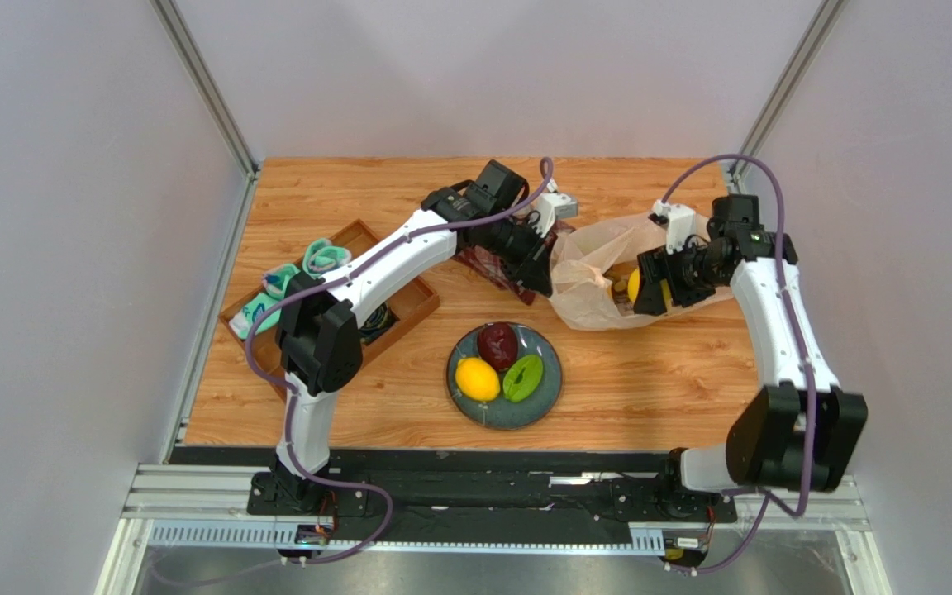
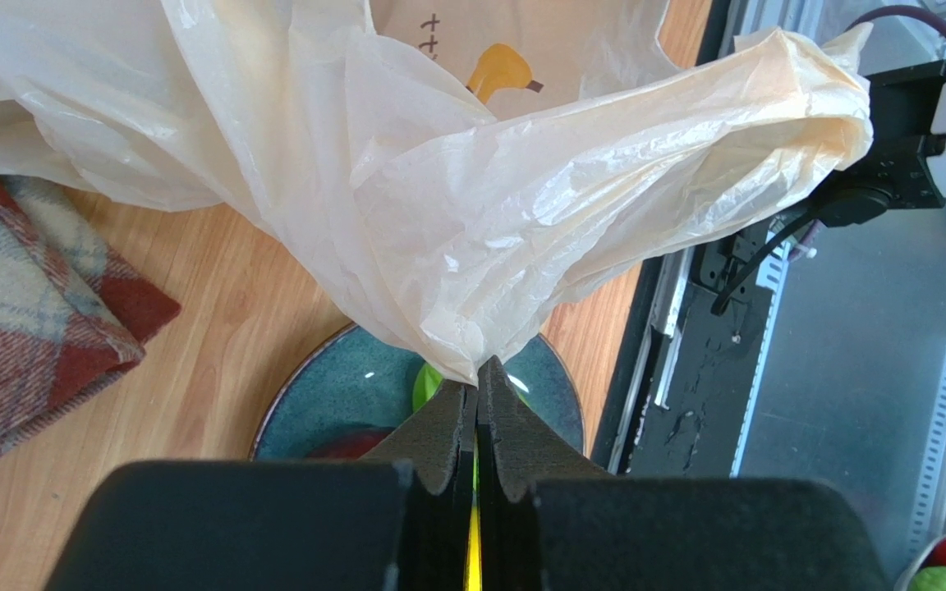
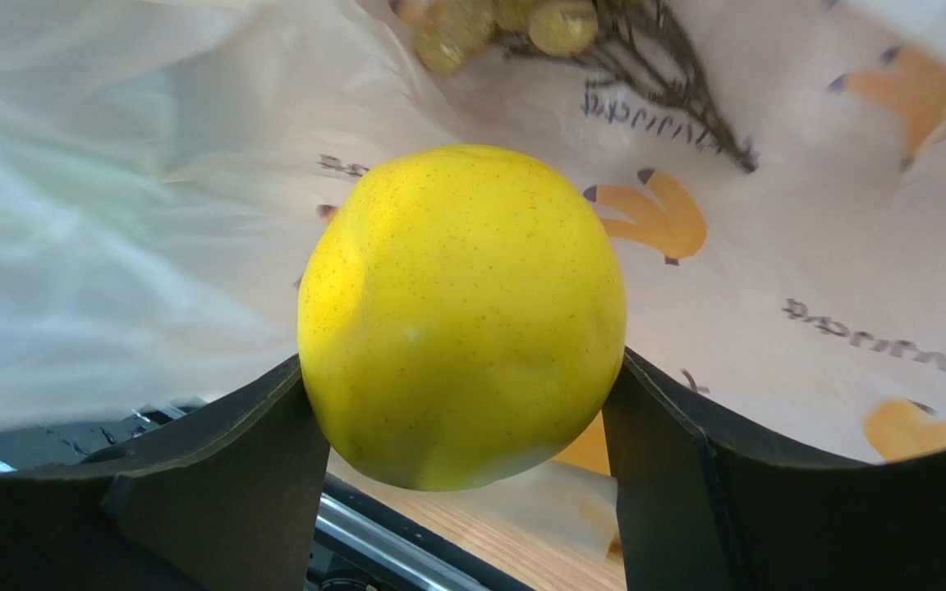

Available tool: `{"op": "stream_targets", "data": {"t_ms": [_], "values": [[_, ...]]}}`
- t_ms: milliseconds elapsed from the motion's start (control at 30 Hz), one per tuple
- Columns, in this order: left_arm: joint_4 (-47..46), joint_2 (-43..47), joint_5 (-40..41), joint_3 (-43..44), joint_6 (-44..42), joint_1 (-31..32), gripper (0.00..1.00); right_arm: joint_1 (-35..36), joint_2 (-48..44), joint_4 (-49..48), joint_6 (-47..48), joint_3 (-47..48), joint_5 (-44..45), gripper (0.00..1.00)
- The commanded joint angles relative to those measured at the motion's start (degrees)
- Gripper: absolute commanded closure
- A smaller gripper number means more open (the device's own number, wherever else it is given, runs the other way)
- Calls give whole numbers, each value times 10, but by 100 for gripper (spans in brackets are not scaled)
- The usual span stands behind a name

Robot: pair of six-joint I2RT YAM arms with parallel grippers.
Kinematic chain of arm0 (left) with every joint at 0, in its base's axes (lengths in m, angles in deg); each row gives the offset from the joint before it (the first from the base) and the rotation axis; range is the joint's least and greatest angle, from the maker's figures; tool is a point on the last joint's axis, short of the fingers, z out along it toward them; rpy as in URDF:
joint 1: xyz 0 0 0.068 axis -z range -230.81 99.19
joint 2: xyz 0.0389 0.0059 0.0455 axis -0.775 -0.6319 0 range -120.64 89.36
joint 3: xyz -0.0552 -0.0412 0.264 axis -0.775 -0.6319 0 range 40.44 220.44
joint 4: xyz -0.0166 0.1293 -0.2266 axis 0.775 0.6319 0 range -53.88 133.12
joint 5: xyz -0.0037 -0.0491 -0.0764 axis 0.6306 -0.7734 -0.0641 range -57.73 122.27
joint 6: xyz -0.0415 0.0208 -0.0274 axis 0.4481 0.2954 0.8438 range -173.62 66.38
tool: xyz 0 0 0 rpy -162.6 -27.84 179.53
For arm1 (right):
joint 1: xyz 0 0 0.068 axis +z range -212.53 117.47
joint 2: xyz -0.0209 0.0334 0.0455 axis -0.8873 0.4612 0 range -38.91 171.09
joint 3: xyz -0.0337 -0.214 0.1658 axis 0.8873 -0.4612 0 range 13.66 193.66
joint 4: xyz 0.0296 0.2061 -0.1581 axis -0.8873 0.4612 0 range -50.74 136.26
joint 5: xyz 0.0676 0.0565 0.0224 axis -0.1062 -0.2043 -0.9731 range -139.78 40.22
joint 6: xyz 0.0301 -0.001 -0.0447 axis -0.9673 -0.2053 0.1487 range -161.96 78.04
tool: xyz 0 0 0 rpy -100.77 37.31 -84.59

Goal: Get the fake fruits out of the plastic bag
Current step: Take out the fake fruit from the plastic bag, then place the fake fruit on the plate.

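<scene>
The beige plastic bag (image 1: 599, 267) lies at the back right of the table. My left gripper (image 1: 541, 270) is shut on a pinched fold of the bag (image 2: 490, 234) and holds it up above the plate. My right gripper (image 1: 645, 291) is at the bag's mouth, shut on a round yellow fruit (image 3: 463, 314) that fills the gap between its fingers. A tan-green grape bunch (image 3: 497, 25) lies deeper inside the bag. On the blue-grey plate (image 1: 541, 403) sit a yellow lemon (image 1: 477, 379), a dark red round fruit (image 1: 498, 342) and a green piece (image 1: 522, 378).
A wooden tray (image 1: 413, 310) with teal and black coiled items stands at the left, under the left arm. A red plaid cloth (image 2: 34, 283) lies behind the plate, next to the bag. The table's near edge and black rail (image 1: 494, 461) run in front.
</scene>
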State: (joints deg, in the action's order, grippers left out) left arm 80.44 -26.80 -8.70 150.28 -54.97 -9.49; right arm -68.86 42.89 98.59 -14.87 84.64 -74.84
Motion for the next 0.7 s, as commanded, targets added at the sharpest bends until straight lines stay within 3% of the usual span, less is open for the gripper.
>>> {"op": "stream_targets", "data": {"t_ms": [0,133,333,533,667], "values": [[-15,-6,-6,20,11,-19,100,55,-139,50,46,89,-64,42],[-17,-10,-19,26,24,-26,100,252,-177,97,97,54,-27,42],[-21,-15,-23,38,37,-42,100,406,-197,24,146,-93,14,43],[-36,-32,-47,54,66,-66,100,432,-134,-85,145,-141,44,43],[-41,-30,-60,48,68,-72,100,416,-33,-127,137,-138,85,45]]}}
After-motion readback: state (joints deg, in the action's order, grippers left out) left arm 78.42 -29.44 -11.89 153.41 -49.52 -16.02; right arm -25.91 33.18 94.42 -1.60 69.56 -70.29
